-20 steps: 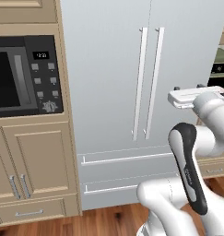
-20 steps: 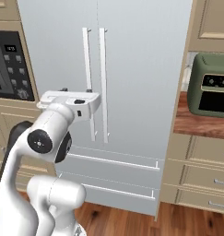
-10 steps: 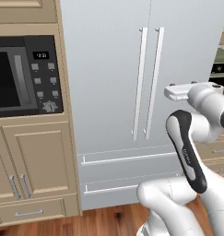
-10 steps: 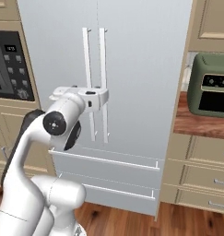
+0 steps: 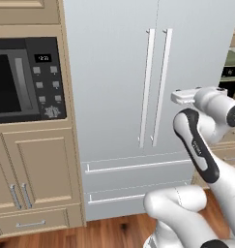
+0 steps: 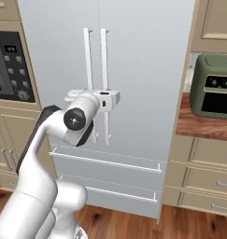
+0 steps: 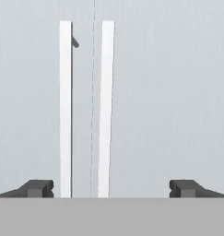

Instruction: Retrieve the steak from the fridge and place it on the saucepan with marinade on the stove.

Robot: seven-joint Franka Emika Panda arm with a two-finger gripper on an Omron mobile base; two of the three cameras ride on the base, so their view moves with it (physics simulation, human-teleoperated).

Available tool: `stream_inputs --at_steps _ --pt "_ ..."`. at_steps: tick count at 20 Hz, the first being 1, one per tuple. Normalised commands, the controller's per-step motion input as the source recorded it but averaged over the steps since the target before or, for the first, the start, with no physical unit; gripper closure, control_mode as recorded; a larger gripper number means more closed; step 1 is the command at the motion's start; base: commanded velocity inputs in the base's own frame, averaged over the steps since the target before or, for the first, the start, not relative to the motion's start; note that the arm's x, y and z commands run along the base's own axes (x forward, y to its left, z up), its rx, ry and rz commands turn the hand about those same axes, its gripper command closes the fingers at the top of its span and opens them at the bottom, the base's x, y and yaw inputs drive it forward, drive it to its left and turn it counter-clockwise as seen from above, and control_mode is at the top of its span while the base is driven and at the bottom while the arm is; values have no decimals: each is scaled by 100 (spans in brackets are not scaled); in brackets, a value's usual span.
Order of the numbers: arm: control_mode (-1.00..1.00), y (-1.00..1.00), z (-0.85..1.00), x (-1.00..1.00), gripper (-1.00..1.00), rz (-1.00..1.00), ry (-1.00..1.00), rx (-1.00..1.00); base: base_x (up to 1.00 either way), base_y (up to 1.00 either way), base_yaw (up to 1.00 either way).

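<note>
My gripper (image 7: 111, 188) is spread to its widest and holds nothing; in the hand view its two dark tips sit far apart, with both white bar handles of the fridge (image 5: 114, 72) standing between them, nearer the tip on that view's left. The doors are shut, so the steak is hidden behind them (I cannot say which shelf it lies on).

The step in hand, as I judge it, is getting a door open. To do it well I should shift sideways until just one handle, say the handle of the right door (image 7: 105, 110), is centred between my fingertips, then go straight in, close firmly around the bar, and pull along the door's arc rather than straight back.

For room: the microwave (image 5: 22, 80) and its cabinet column flank the fridge on one side, and the counter with the green toaster oven (image 6: 213, 86) on the other. A door swinging toward the counter side may come close to that edge. My own elbow is folded near the drawers (image 6: 105, 163), so the pull needs space behind me.
</note>
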Motion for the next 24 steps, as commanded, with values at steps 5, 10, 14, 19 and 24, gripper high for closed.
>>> stream_inputs --at_steps 5,10,14,19,24 --pt "-100 9 -45 40 -100 0 -10 -4 0 0 0" --pt "-100 10 -29 49 -100 0 -6 -1 0 0 0" --pt "-100 0 -11 50 -100 0 0 0 0 0 0" --pt "-100 0 0 55 -100 0 0 0 0 0 0" --pt "-100 -2 0 63 -100 0 0 0 0 0 0"
